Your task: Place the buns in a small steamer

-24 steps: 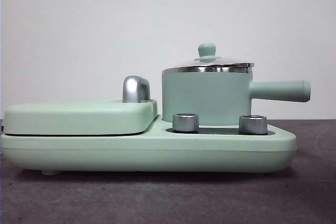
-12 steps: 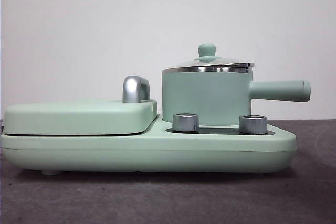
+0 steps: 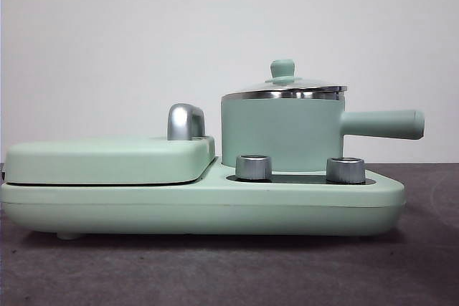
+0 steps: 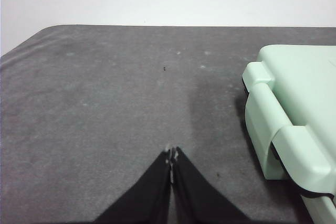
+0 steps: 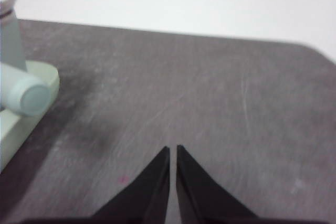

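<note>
Pincer [image 4: 171,157] closed; mint-green lidded small steamer [image 3: 280,132], long handle.

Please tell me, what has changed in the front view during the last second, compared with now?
Nothing visibly changed. The small steamer stands in the same place on the mint-green base with its glass lid on, and the flat griddle plate beside it is shut as before. No arm and no buns show in the front view. The left gripper and right gripper hang shut over the table.

The mint-green steamer [image 3: 281,132] stands upright on its base, lid on, handle sideways; no buns in view, perhaps hidden.
</note>
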